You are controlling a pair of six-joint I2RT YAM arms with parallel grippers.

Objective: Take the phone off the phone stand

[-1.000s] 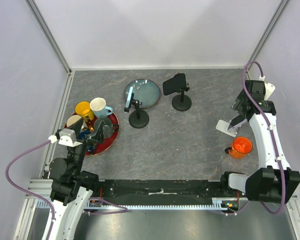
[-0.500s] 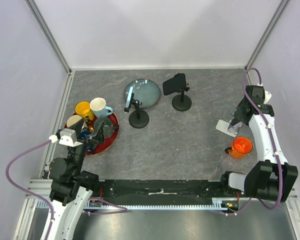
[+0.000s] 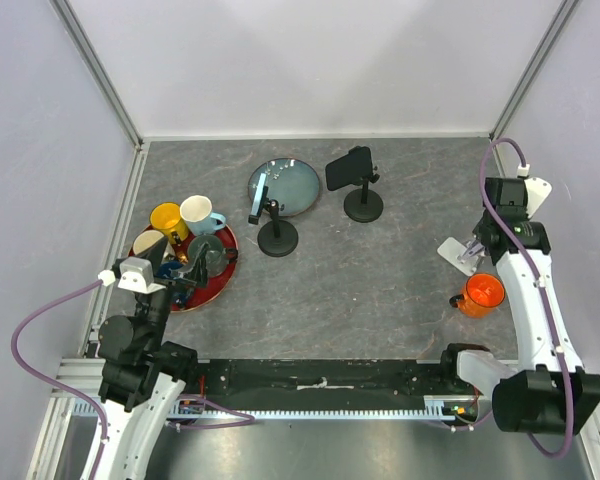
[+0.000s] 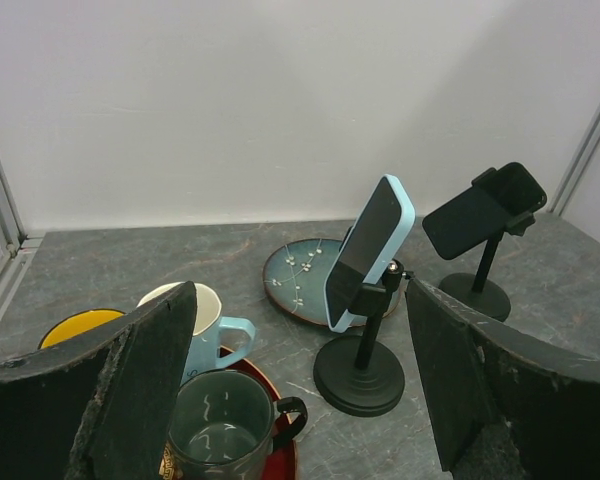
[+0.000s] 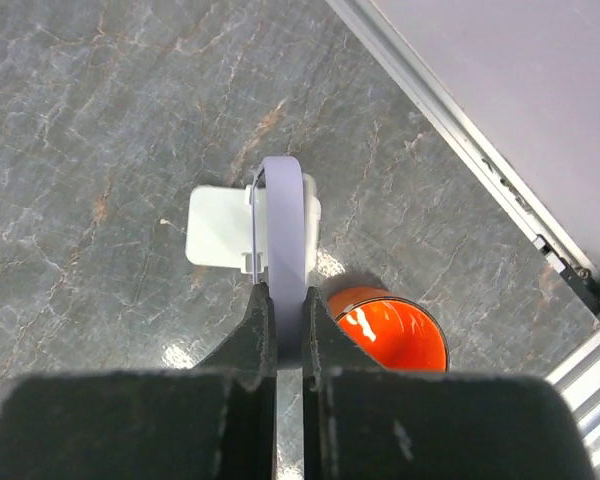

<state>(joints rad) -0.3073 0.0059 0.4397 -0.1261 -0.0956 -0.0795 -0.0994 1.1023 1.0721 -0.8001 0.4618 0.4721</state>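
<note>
At the near left, about 8 o'clock on the table (image 3: 380,300), the left claw (image 4: 298,395) hangs with its fingers (image 4: 140,390) wide apart, gripping nothing. Just past it a red tray (image 3: 208,294) carries a dark green mug (image 4: 220,435). A white mug (image 4: 212,318) with a blue handle and a yellow mug (image 4: 80,325) sit at the tray's far side.

At the near right, about 4 o'clock, an orange mug (image 5: 395,325) sits alone. Just beyond it, near 3 o'clock, the right claw (image 5: 285,305) is clamped on the purple phone (image 5: 282,215), one finger on each flat face. The phone is gripped edge-on, pointing away from the wrist camera. The white stand (image 5: 215,232) lies right under and to the 9 o'clock side of the phone's far end. Whether the phone touches the stand cannot be told from these views.

Toward the middle, around 11 o'clock, a blue phone (image 4: 370,250) leans tilted in a black stand (image 4: 360,375). Right behind it lies a teal plate (image 4: 298,275) with a pale sprig pattern.

Farther on, near 12 o'clock, a black phone (image 4: 480,210) is cradled on a taller stand (image 4: 477,295), apart from the plate.
</note>
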